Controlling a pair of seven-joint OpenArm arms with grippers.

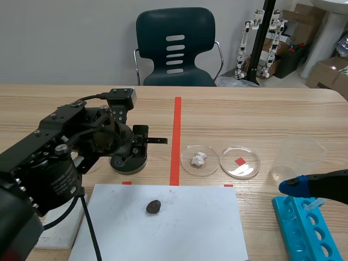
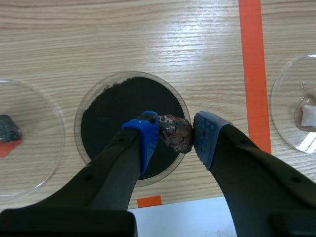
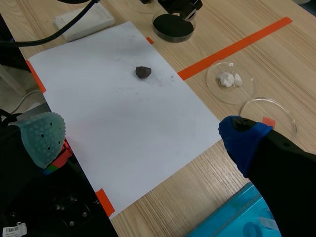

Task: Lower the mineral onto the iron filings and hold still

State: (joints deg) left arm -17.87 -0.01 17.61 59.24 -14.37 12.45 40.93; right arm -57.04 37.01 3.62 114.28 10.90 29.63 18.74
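Note:
A brownish, rough mineral (image 2: pixel 176 132) is pinched between the blue pads of my left gripper (image 2: pixel 175 137), which is shut on it. It hangs over the near right part of a round dish of black iron filings (image 2: pixel 118 113), close to the rim; whether it touches the filings I cannot tell. In the scene view the left gripper (image 1: pixel 132 148) points down at that dish (image 1: pixel 129 162), left of the red tape line. My right gripper (image 3: pixel 142 136) is open and holds nothing, raised at the table's right over the blue tube rack.
A dark stone (image 1: pixel 153 206) lies on the white paper (image 1: pixel 190 228). Right of the tape stand a dish with white bits (image 1: pixel 199 159), a dish over a red square (image 1: pixel 240 162), a clear beaker (image 1: pixel 298 157) and a blue tube rack (image 1: pixel 304 231). Another dish with a grey stone (image 2: pixel 9 129) sits left of the filings.

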